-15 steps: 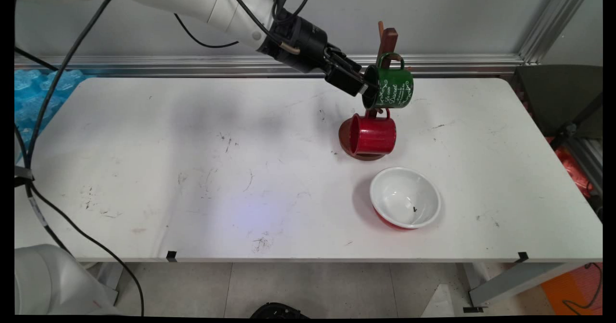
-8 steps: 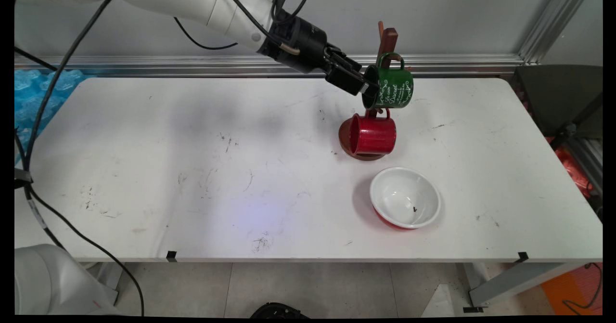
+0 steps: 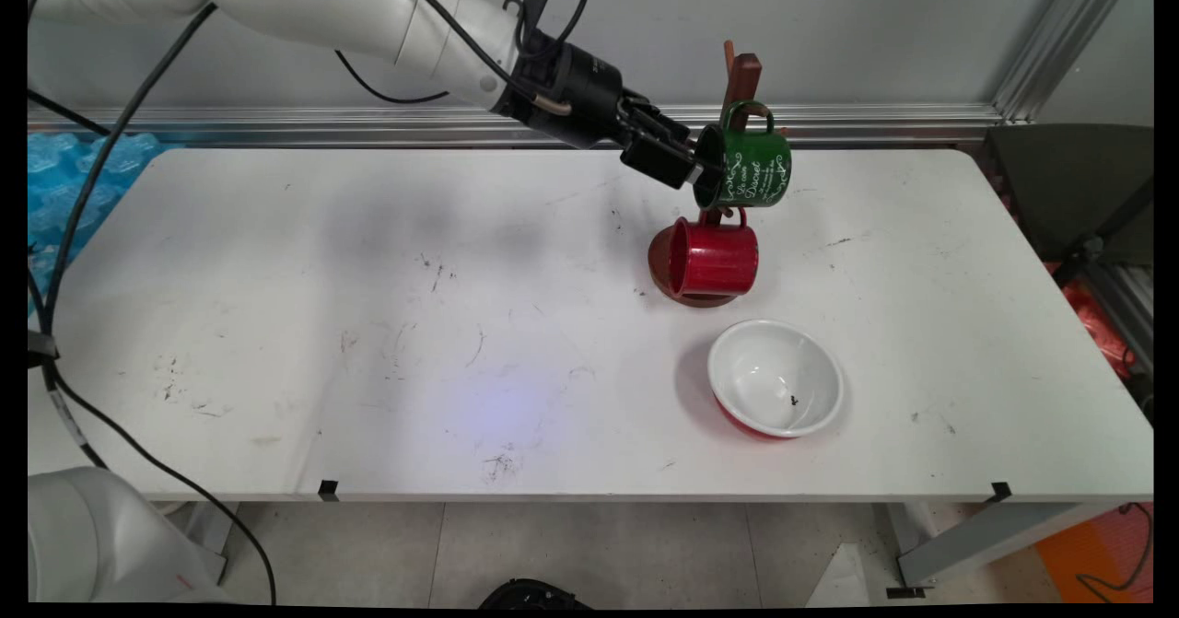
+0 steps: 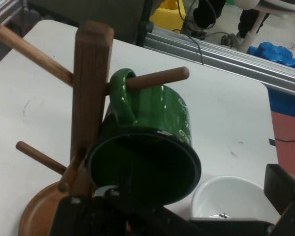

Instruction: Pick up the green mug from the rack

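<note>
Two mugs hang on the wooden mug tree (image 3: 742, 79) that stands toward the far right of the white worktop (image 3: 368, 305). We see the green mug (image 3: 748, 167) on an upper peg (image 4: 157, 78), its handle looped over that peg and its mouth turned toward the arm. The red mug (image 3: 714, 257) hangs lower, just above the tree's round base (image 3: 659, 259), its mouth also facing left.

We find the claw (image 3: 693, 169) reaching in from the upper left, its tip right at the green mug's rim. In the hand view the mug's dark opening (image 4: 142, 169) sits directly ahead of the claw (image 4: 196, 206) and close, filling the middle of the picture, with the tree's post (image 4: 90, 93) just to the left of it. One finger (image 4: 282, 189) shows at the lower right, clear of the mug's side; the other is lost in the dark linkage under the rim. We judge the jaws to stand apart, one on either side of the rim's lower edge, and we cannot tell whether either one touches the mug.

Nearer to us, a white bowl (image 3: 776, 377) with a red outside rests on the worktop, just in front of the tree and apart from it.
</note>
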